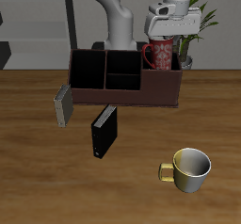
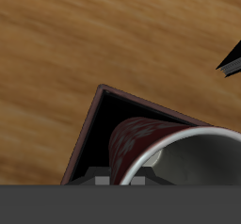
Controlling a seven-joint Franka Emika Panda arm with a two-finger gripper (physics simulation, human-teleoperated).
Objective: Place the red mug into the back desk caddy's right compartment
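The red mug, speckled pale, hangs upright with my gripper shut on its rim. It is over the right compartment of the back desk caddy, a long dark brown box with dark brown dividers. The mug's base is level with the compartment's walls; I cannot tell whether it touches the floor. In the wrist view the red mug and its pale rim lie just beyond my fingertips, with a corner of the caddy around it.
A yellowish-cream mug stands near the table's front edge. A slim black book stands upright before the caddy, and a grey box leans at the caddy's other end. A green plant rises behind the caddy.
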